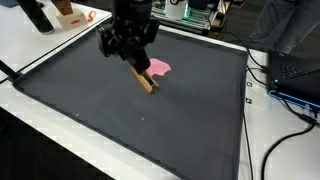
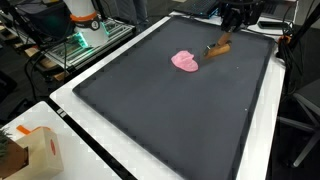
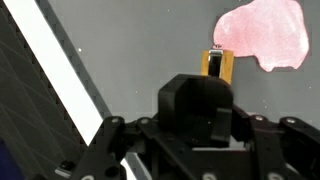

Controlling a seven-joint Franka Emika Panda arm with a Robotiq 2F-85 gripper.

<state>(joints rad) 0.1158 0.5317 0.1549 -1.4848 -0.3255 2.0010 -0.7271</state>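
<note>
A short wooden tool slants down to the dark mat, right beside a flat pink blob. My gripper stands over the tool's upper end and looks shut on it. In the other exterior view the tool lies at the mat's far side below the gripper, with the pink blob a little nearer. In the wrist view the gripper covers most of the tool; only its far tip shows, next to the pink blob.
The mat has a white table border around it. A cardboard box sits at one near corner. A laptop and cables lie beside one mat edge. Lab equipment stands behind the table.
</note>
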